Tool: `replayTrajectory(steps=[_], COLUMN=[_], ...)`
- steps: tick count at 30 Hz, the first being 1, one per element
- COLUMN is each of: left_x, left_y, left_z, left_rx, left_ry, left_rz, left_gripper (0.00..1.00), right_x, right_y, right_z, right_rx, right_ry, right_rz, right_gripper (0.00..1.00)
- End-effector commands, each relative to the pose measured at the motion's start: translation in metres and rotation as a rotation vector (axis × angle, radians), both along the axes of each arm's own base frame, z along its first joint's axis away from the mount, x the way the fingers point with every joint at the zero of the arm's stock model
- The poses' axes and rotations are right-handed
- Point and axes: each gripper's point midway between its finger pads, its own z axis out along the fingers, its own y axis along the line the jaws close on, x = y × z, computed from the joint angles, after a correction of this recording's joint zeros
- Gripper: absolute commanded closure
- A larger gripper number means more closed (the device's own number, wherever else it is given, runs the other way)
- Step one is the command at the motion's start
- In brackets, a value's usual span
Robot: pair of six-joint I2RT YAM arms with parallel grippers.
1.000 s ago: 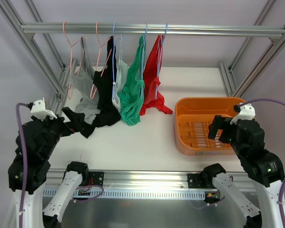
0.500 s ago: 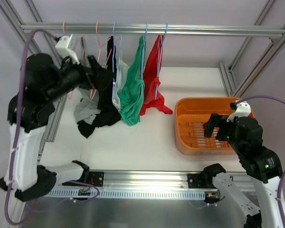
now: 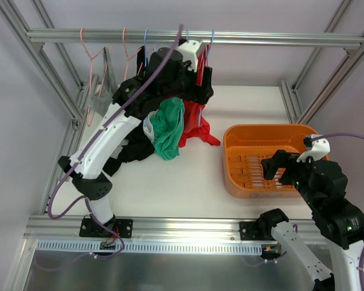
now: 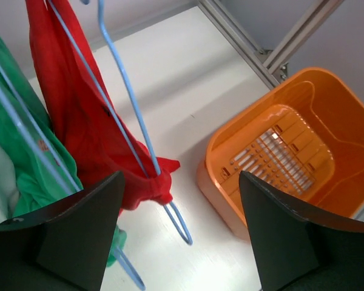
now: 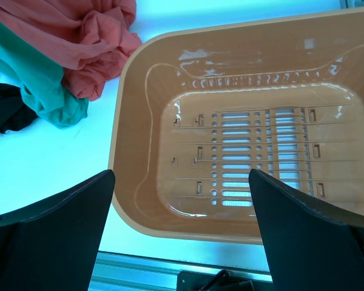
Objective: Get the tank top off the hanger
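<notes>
The left gripper (image 4: 180, 179) is moving with jaws closing, gripping nothing, close to the red tank top (image 4: 79, 121), which is hanging on its blue hanger (image 4: 124, 103). The right gripper (image 5: 182, 176) is being held with jaws spread wide, empty, above the orange basket (image 5: 128, 121).

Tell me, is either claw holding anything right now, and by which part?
Nothing is held. The left claw is closing near the red tank top on its blue hanger; the right claw hangs open above the orange basket.
</notes>
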Motion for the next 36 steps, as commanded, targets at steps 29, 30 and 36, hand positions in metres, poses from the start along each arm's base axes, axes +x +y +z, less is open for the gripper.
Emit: replayTrajectory(steps=[29,30,36], left_x=[0.091,0.091,0.084], left_y=[-0.018,-0.017,-0.010], left_z=[0.004,0.007,0.039], left_rx=[0.085,0.077,-0.006], left_ry=[-0.257,-0.260,-0.303], left_rz=[0.234,0.240,0.263], left_gripper=[1.00,1.00,1.00], right_x=[-0.001,-0.001,0.001], right_y=[0.022,0.021,0.021], right_z=[-0.003,-0.002,-0.003], right_rx=[0.087,0.086,0.071], right_ry=[-0.020,-0.023,-0.021], right_rz=[0.087,0.083,0.087], right_gripper=[0.00,0.01,0.01])
